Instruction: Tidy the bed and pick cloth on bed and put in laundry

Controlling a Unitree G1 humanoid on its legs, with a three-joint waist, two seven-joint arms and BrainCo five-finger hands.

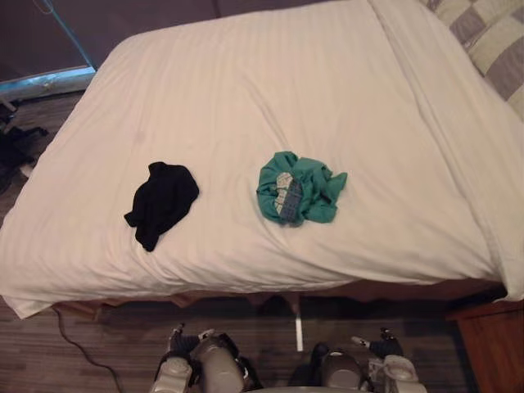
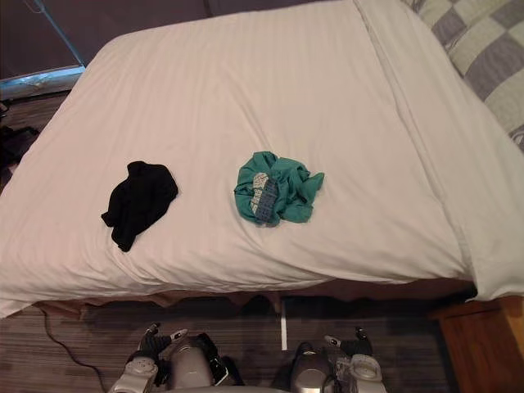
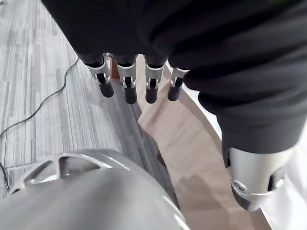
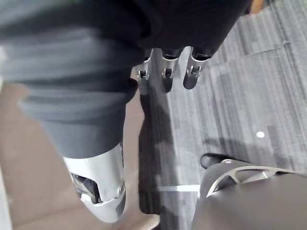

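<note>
Fingers (image 3: 125,88) straight (left robot hand (image 3: 163,43) empty)

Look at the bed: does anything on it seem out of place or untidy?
Yes. Two crumpled garments lie apart on the smooth white striped duvet: a black cloth bundle toward the robot's left, and a teal green cloth with a grey checked patch near the middle. Nothing else stands out.

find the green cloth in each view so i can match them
Left eye view: green cloth just right of centre, near the front edge of the bed.
Right eye view: about centre.
Left wrist view: left robot hand above floor.
Right wrist view: right robot hand above floor.
Landmark: black cloth to its left in both eye views.
</note>
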